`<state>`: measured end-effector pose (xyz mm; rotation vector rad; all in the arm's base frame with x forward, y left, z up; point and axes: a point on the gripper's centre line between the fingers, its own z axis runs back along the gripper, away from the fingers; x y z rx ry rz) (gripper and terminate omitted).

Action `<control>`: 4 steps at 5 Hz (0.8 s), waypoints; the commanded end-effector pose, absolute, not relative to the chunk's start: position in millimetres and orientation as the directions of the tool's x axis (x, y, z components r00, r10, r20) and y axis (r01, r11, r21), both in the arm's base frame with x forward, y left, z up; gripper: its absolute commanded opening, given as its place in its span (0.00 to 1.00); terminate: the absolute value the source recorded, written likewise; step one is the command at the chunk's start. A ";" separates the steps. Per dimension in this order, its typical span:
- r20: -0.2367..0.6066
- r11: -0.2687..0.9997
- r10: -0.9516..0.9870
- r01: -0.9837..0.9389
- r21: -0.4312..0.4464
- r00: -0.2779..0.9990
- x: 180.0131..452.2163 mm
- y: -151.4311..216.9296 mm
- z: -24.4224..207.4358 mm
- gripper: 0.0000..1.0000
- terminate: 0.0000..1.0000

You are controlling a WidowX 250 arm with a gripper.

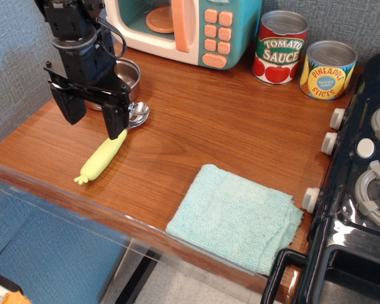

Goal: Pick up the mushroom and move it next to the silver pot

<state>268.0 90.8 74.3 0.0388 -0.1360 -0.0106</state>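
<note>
The wooden table (202,126) spreads under me, its front edge running down toward the lower right. Along its right side sits a black toy stove (361,183) with white knobs facing the wood, and at the back stands a teal and cream toy microwave (190,28) with peach buttons. A pale mint cloth (237,218), folded, lies near the front edge just left of the stove. My own arm (73,28) comes down black over the back left corner, ending in my fingers (92,115) — the two of them hang apart, a wide gap between them, nothing held there that I can see. Two tins stand at the back right, side by side: the tomato sauce can (280,47) and, just right of it, the pineapple slices can (329,69). Behind my wrist, partly hidden by it, sits the silver pot (125,75), close to the microwave's left front. A spoon (104,155) with a yellow-green handle lies on the wood pointing down-left, its shiny bowl just in front of the pot and beside my right-hand finger tip. The mushroom I cannot find anywhere — if it is here, my arm hides it, and I cannot tell where it lies.
</note>
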 end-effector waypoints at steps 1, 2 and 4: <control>0.135 0.999 -0.013 0.008 0.039 0.991 268.0 90.8 74.3 1.00 0.00; 0.162 0.993 0.077 -0.090 0.075 0.984 285.3 109.8 84.8 1.00 0.00; 0.325 0.952 0.298 -0.306 -0.025 0.898 368.9 164.6 142.3 1.00 0.00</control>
